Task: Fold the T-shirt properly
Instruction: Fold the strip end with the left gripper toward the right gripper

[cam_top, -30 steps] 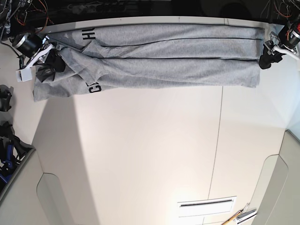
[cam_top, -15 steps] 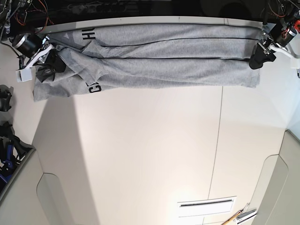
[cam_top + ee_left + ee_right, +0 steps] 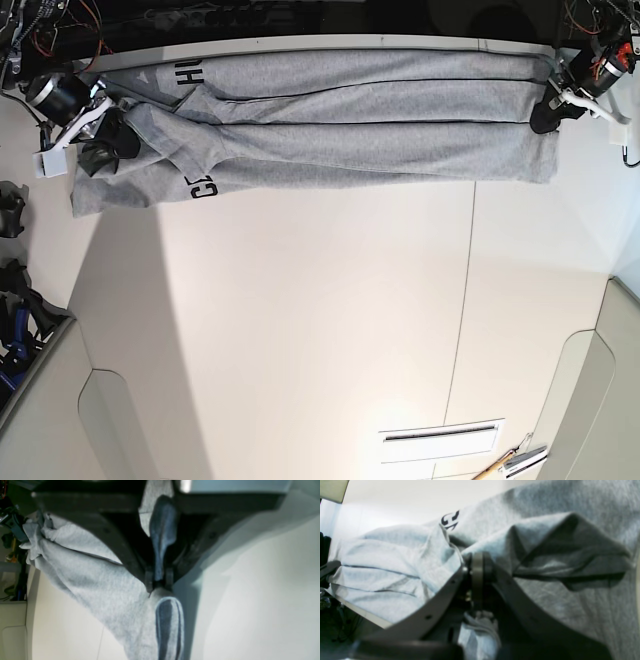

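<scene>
Grey heather cotton runs as a long band across the far edge of the white table (image 3: 320, 320): the T-shirt (image 3: 350, 130) lies stretched between the 2 arms, gathered into lengthwise pleats with dark crease lines running its whole span.

Since 1 second ago the left gripper (image 3: 548, 112) has shifted slightly up and inward at its end of the cloth; the hem corner below it now lies flat and unheld on the table. The right gripper (image 3: 100, 140) has barely shifted. I read this as tensioning or re-positioning ahead of a fold, not a fold yet: the band is about as straight as before, and no layer has been carried over.

In the left wrist view the jaws are clenched on a narrow ridge of cloth that passes up between them, the left gripper (image 3: 159, 580) pinching it at the tips. In the right wrist view the right gripper (image 3: 477, 562) is likewise closed on a bunched fold.

The knit looks soft and matte, slumping into rounded folds at the right arm's end, where fragments of black block lettering (image 3: 200, 186) show on a turned-over flap.
</scene>
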